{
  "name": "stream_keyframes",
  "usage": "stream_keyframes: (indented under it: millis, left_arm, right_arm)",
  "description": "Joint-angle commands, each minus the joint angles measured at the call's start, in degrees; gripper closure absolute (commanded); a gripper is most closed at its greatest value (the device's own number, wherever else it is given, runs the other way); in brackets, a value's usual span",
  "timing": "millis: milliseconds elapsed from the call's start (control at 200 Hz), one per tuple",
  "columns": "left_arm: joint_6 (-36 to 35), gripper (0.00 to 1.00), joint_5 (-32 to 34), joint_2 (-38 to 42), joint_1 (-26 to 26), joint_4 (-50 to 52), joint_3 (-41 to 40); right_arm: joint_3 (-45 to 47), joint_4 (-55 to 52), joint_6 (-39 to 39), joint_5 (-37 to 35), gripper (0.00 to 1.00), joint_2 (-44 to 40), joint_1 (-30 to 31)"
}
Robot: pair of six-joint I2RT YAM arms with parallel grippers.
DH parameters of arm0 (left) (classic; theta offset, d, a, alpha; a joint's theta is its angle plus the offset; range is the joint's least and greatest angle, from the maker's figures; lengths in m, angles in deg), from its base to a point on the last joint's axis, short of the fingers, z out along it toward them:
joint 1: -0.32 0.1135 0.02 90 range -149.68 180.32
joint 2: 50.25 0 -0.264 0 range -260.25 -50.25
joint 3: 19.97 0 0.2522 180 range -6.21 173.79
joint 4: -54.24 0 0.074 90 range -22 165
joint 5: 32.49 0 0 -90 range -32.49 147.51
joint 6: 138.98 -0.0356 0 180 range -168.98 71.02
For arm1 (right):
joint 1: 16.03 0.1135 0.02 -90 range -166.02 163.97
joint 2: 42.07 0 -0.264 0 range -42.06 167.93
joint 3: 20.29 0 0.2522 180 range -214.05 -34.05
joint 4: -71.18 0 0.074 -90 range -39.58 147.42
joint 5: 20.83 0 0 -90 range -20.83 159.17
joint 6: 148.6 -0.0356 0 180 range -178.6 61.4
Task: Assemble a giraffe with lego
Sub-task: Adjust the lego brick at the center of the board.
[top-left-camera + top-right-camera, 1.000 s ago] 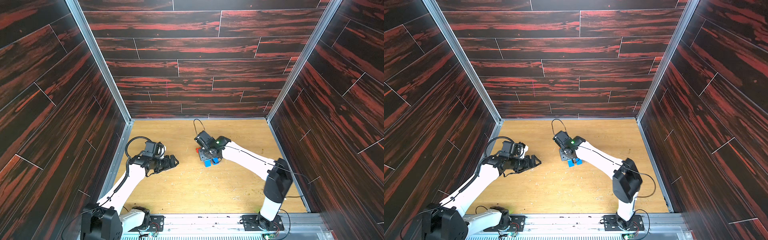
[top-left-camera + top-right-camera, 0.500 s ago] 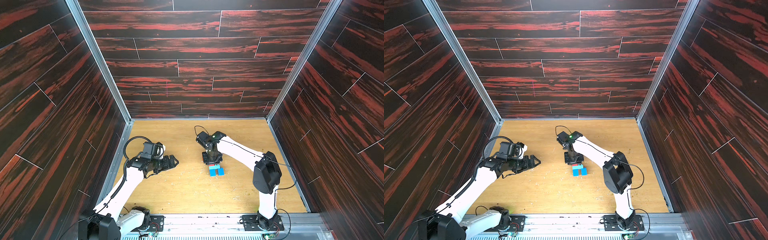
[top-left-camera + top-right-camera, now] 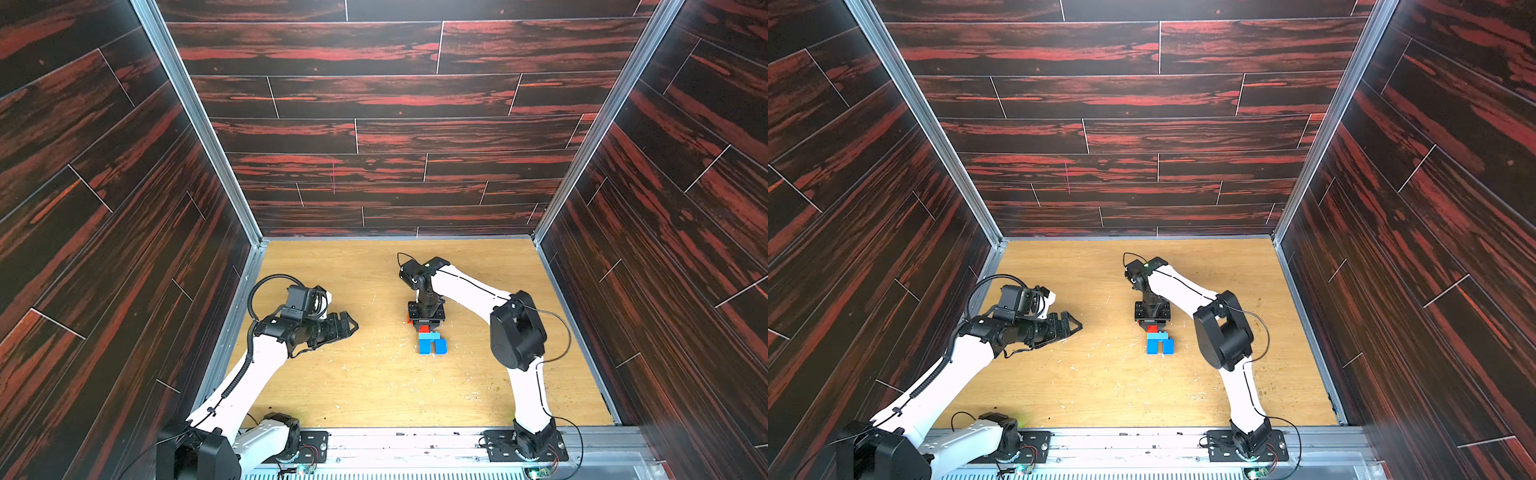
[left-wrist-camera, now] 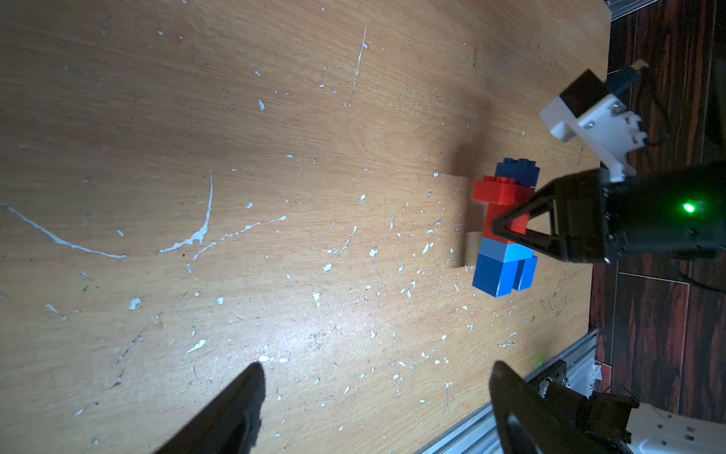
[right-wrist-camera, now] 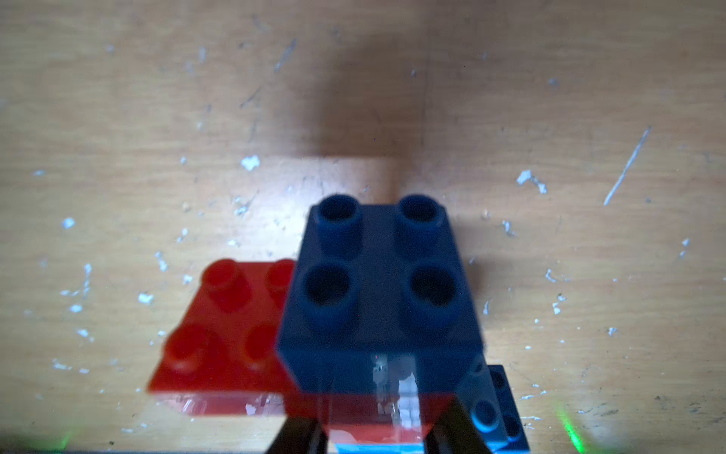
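Note:
The giraffe (image 3: pixel 432 344) (image 3: pixel 1160 344) is in one piece: dark blue legs, light blue body, red neck and head, dark blue top brick. It sits low over the middle of the table, legs toward the front rail. I cannot tell whether it touches the wood. My right gripper (image 3: pixel 426 323) (image 3: pixel 1152 323) points down and is shut on the red neck. The right wrist view shows the top brick (image 5: pixel 377 283), the red head (image 5: pixel 224 334) and my right gripper (image 5: pixel 379 432). My left gripper (image 3: pixel 352 326) (image 4: pixel 375 369) hovers open and empty to the left, with the giraffe (image 4: pixel 495 275) ahead of it.
The wooden table (image 3: pixel 374 386) is scuffed with white flecks. Dark panelled walls close the left, right and back sides. A metal rail (image 3: pixel 415 440) with both arm bases runs along the front. No loose bricks are in view.
The right arm has carried the giraffe from nearer the centre left toward the front and turned the gripper downward, elbow folding in. The left arm has stayed put, still open.

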Motion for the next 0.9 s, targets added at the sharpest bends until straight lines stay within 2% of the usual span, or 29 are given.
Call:
stream_keyframes:
  millis: [0,591,706,837,892]
  left_arm:
    - [0.2,0.10,-0.5,1.7,-0.2,0.5,-1.0]
    - [-0.1,0.10,-0.1,1.9,-0.4,0.5,-0.9]
    - [-0.1,0.10,0.1,2.0,-0.4,0.6,-0.8]
    - [-0.6,0.10,0.9,1.9,-0.4,1.4,-0.3]
    - [-0.8,0.10,1.4,2.1,-0.4,1.5,-0.2]
  right_arm:
    - [-1.9,-2.6,1.2,1.2,0.90,2.1,-0.2]
    - [-6.9,-4.1,5.1,2.0,0.89,8.9,-0.8]
    - [-6.9,-4.4,5.5,1.6,0.84,9.1,-0.8]
    - [-7.0,-4.4,5.9,0.3,0.68,9.0,-0.9]
    - [-6.7,-4.2,6.2,0.5,0.64,9.0,-1.0]
